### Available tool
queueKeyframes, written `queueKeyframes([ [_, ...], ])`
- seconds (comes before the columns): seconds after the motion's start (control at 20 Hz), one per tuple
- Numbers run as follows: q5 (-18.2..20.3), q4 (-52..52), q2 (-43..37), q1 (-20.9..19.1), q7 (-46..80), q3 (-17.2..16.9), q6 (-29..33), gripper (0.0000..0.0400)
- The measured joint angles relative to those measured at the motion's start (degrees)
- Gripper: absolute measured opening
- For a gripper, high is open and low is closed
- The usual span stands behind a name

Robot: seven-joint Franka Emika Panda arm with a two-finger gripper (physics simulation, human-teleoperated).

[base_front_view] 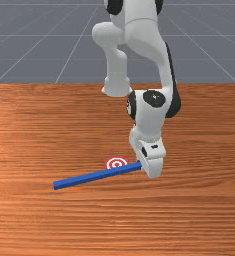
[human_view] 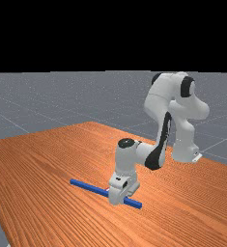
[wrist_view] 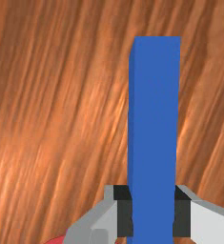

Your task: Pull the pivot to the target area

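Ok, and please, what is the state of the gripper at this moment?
Gripper: closed, holding the blue bar, with one finger against each side of it.

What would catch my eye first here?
Probably the long blue bar, slanting from the gripper toward the front view's left, with the fingers closed on both its sides. Next comes the big white arm reaching down to it, then the red-and-white target, partly hidden behind the bar in the front view.

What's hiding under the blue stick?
The table shows along both sides of the stick. In the front view, most of the red-and-white target peeks out past it, with its lower edge covered. What's right under the stick can't be seen.
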Motion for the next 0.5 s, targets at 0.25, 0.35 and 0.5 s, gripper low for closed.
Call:
queueKeyframes([
  [0.25, -1.09, -5.62, -2.71, 1.16, 0.09, -0.5, 2.66, 0.0095],
  [0.35, -0.64, -7.14, -3.62, 0.79, -0.44, 0.05, 2.48, 0.0099],
  [0.5, -0.71, -12.41, -6.12, 1.64, 0.8, -0.38, 5.9, 0.0201],
])
